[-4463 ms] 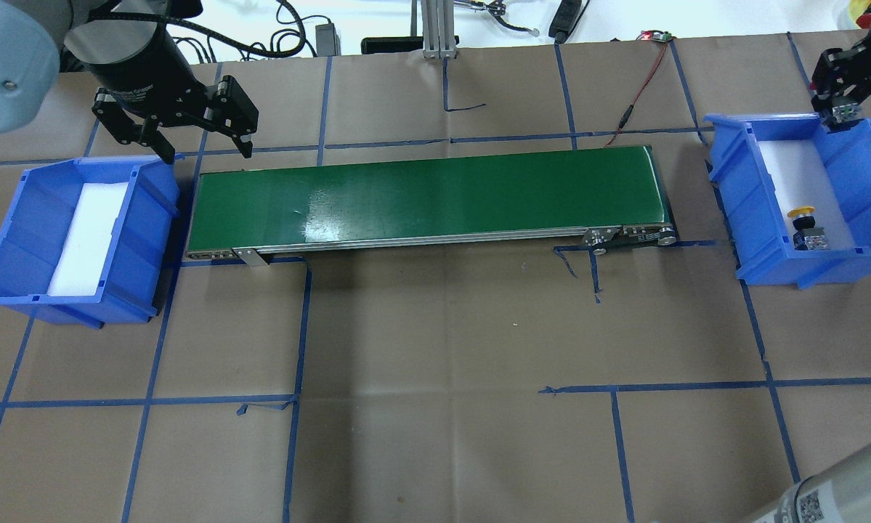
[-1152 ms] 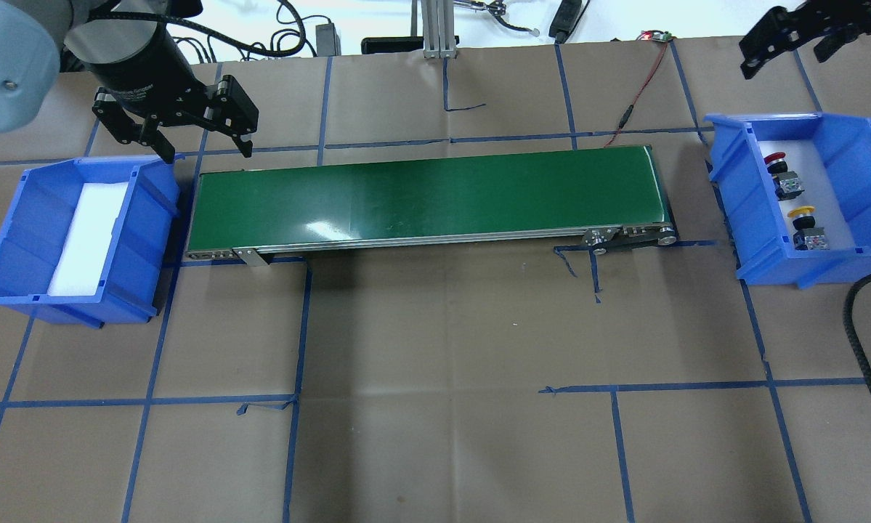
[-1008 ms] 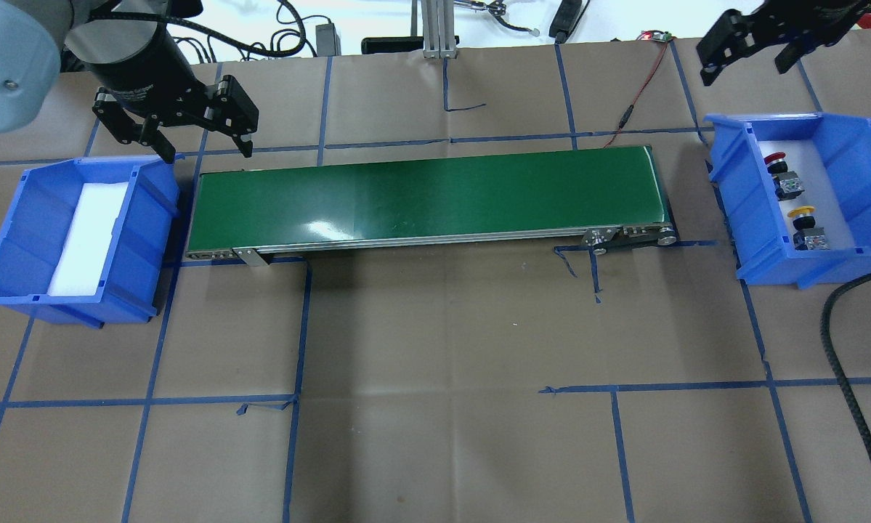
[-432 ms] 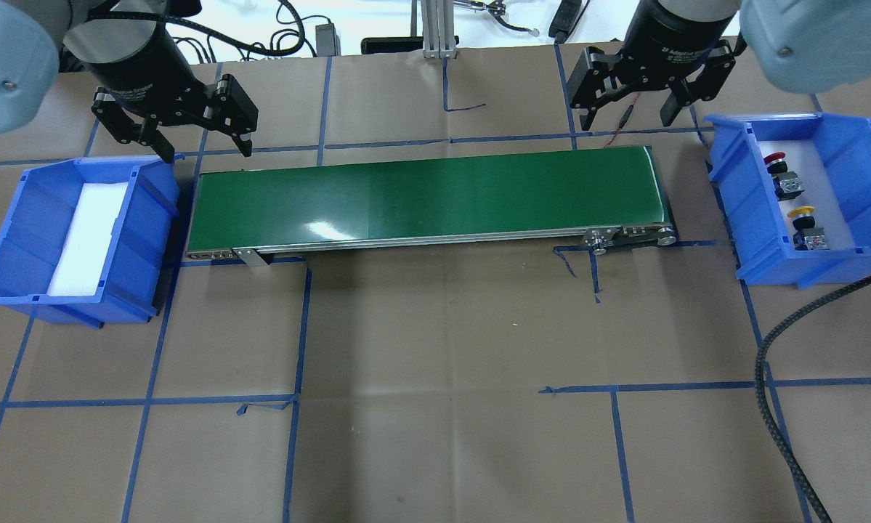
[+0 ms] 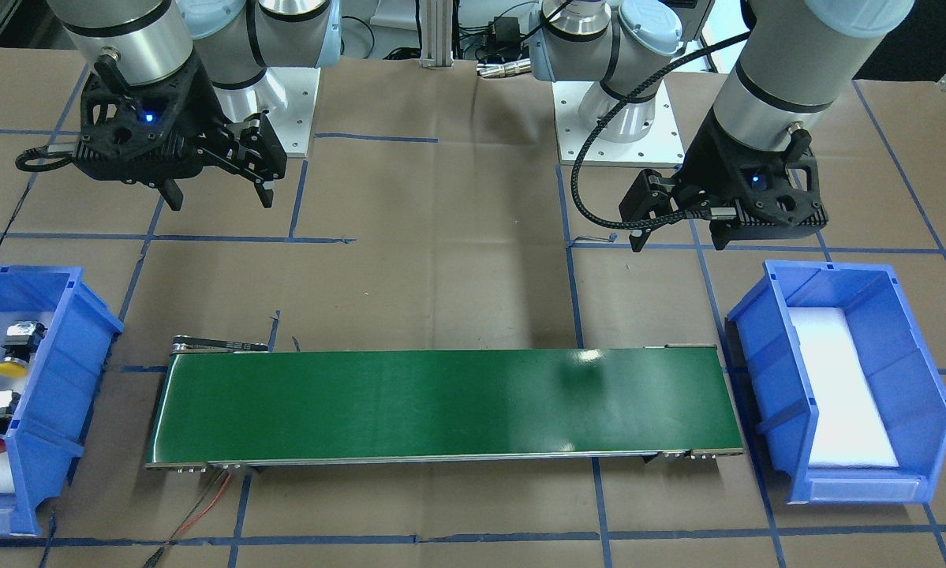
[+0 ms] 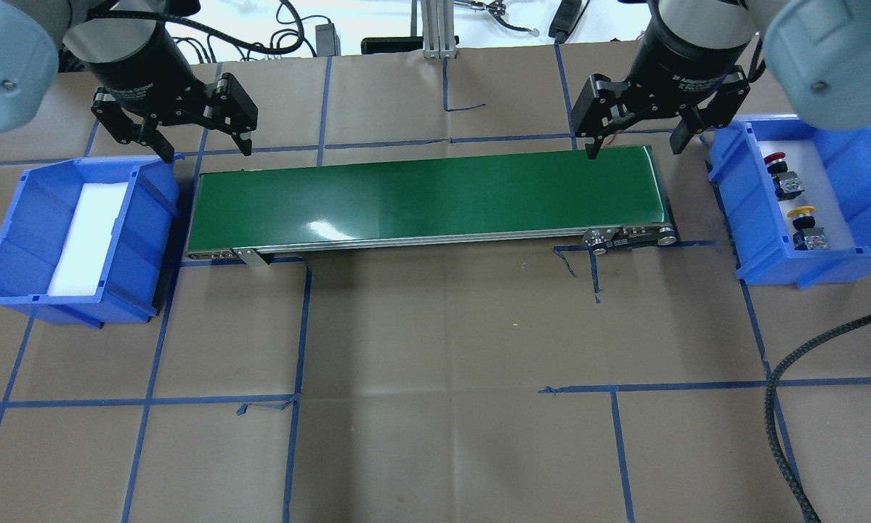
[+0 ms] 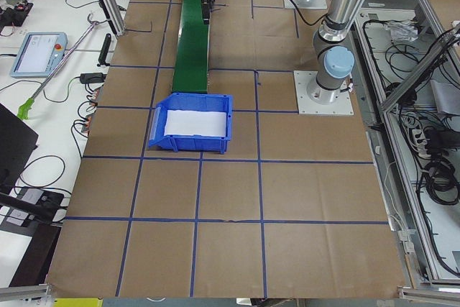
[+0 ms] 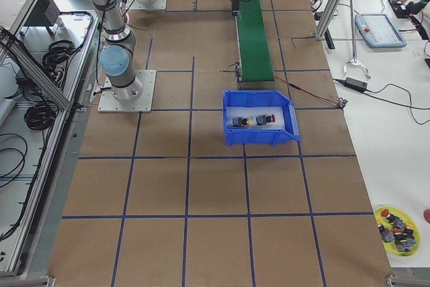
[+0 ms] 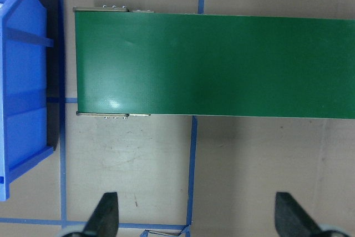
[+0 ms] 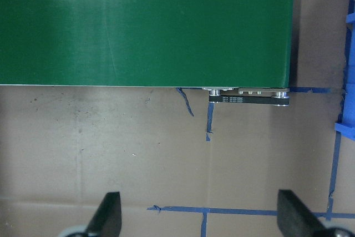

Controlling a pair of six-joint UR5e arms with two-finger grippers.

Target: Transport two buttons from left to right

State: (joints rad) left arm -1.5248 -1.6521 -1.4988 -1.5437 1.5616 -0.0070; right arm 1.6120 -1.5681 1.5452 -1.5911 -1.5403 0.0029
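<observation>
Overhead exterior view: the right gripper (image 6: 633, 149) hung wide open and empty above the green conveyor's (image 6: 428, 196) end. Both buttons lay apart from it, off to its outer side in the blue bin (image 6: 726, 171), the red button (image 6: 774, 161) nearer and the yellow button (image 6: 803, 216) beyond. The left gripper (image 6: 207, 152) was spread open too, far from both.

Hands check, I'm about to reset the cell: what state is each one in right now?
Left hand: open, holding nothing.
Right hand: open, holding nothing.
</observation>
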